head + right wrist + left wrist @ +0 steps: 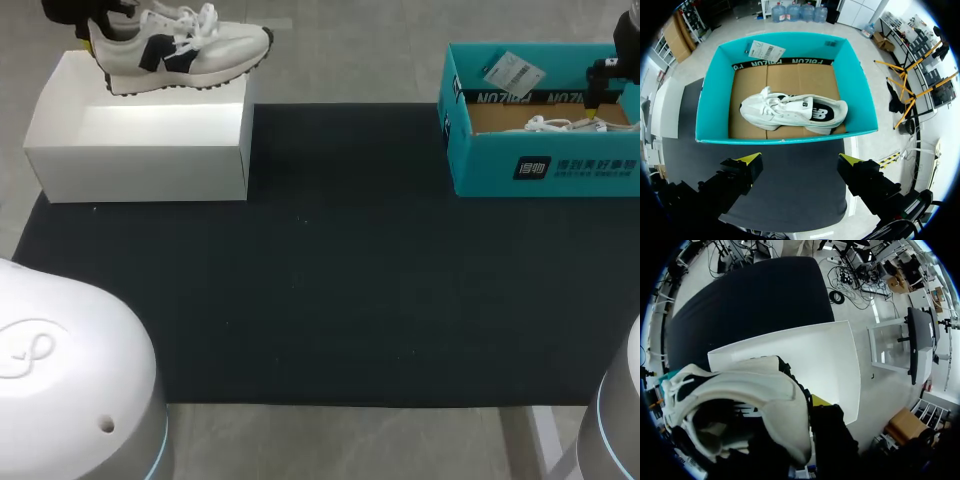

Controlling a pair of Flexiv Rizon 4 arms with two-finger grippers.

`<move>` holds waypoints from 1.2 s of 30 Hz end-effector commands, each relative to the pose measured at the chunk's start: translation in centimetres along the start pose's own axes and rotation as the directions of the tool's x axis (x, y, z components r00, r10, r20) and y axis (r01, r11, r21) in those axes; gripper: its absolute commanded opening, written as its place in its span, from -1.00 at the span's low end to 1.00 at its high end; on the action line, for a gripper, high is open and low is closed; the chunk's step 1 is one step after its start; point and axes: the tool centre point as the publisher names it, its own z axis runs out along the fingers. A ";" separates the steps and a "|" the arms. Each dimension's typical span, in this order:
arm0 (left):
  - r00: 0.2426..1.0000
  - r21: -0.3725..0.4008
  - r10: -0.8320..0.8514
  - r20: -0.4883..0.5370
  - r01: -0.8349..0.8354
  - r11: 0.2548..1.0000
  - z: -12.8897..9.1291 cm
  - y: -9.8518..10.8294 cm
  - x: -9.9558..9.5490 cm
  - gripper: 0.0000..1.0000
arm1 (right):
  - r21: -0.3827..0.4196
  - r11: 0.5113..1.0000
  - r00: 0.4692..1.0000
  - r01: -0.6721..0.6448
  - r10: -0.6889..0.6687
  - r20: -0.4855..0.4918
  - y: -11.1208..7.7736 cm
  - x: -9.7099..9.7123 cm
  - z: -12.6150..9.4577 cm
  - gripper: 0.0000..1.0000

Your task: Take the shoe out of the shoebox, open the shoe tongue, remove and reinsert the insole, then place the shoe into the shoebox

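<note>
- Our left claw pinches the sneaker at its heel. It hangs aloft from the claw, toe pointing away toward our right side.
- In the left wrist view one yellow fingertip sits against the outside of the heel. The other is hidden, by our guess inside the collar.
- The white box lies open directly under that claw and the sneaker.
- We judge the sneaker to be either just lifted out or on its way back in; these views do not settle which.
- We cannot tell whether the tongue has been opened or the insole handled; the shadowed mouth of the sneaker gives no clear sign.
- The sneaker is white mesh and leather with black side panels, a black-studded sole and loose white laces.
- Our right claw is spread wide and empty above the dark mat, just short of the near wall of the teal shoebox.
- Ahead of it a second sneaker stands upright on the cardboard floor, untouched; that one looks not yet started.
</note>
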 end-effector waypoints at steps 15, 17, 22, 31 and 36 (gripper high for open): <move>0.986 -0.155 -0.053 -0.158 0.029 0.988 -4.8 -9.4 -9.9 -1.00 | -0.002 1.000 1.000 -0.001 0.001 0.000 -0.1 0.0 0.0 1.00; 0.987 -0.150 -0.056 -0.152 0.033 0.988 -4.9 -10.2 -10.8 -1.00 | -0.002 1.000 1.000 -0.001 0.001 0.000 -0.1 0.0 0.0 1.00; 0.992 -0.122 -0.035 -0.125 0.020 0.992 -4.8 -12.3 -13.8 -1.00 | -0.002 1.000 1.000 -0.001 0.001 0.000 -0.1 0.0 0.0 1.00; 0.986 -0.116 -0.056 -0.159 0.038 0.992 -3.4 -16.4 -19.1 -1.00 | -0.002 1.000 1.000 -0.001 0.001 0.000 -0.1 0.0 0.0 1.00; 0.983 -0.119 -0.081 -0.167 0.061 0.991 -2.5 -18.6 -21.7 -1.00 | -0.002 1.000 1.000 -0.001 0.001 0.000 -0.1 0.0 0.0 1.00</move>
